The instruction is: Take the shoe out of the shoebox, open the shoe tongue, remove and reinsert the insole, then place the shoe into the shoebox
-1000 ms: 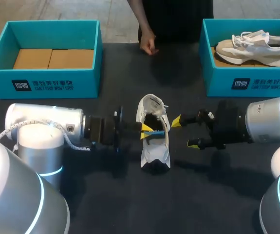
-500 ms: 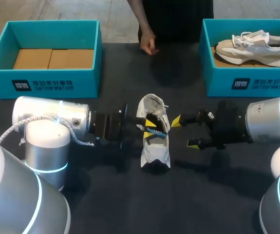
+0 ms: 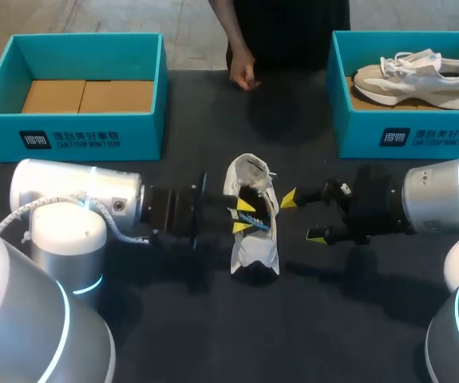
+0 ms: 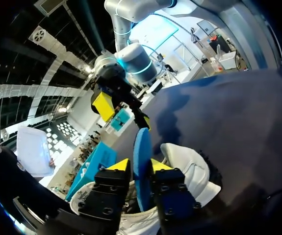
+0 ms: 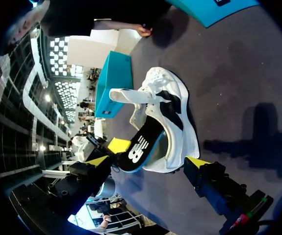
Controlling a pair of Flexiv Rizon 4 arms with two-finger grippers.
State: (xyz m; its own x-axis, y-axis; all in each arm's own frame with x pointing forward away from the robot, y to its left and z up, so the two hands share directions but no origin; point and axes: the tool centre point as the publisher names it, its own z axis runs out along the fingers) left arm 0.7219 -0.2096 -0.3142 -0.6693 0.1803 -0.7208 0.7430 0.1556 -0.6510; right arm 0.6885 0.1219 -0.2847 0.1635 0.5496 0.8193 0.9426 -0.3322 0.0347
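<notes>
The white shoe (image 3: 253,249) lies mid-table, heel toward me, tongue flipped back. Its black insole with a blue underside (image 3: 255,225) sticks up out of the shoe's opening. My left gripper (image 3: 243,216) comes in from the left, slightly open. In the left wrist view the insole's blue edge (image 4: 141,147) stands between the yellow fingertips (image 4: 120,165), ahead of the shoe (image 4: 192,169). My right gripper (image 3: 302,217) hangs wide open just right of the shoe, holding nothing. In the right wrist view the shoe (image 5: 175,105) and insole (image 5: 140,147) lie ahead of that gripper (image 5: 148,161).
An empty teal shoebox (image 3: 77,128) with a cardboard floor stands at the back left. A second teal box (image 3: 409,136) at the back right holds a beige shoe (image 3: 417,76). A person's hand (image 3: 243,73) rests at the table's far edge between them.
My left gripper's fingers have parted a little around the insole, and the left arm shifted slightly. The right arm and the shoe have stayed put.
</notes>
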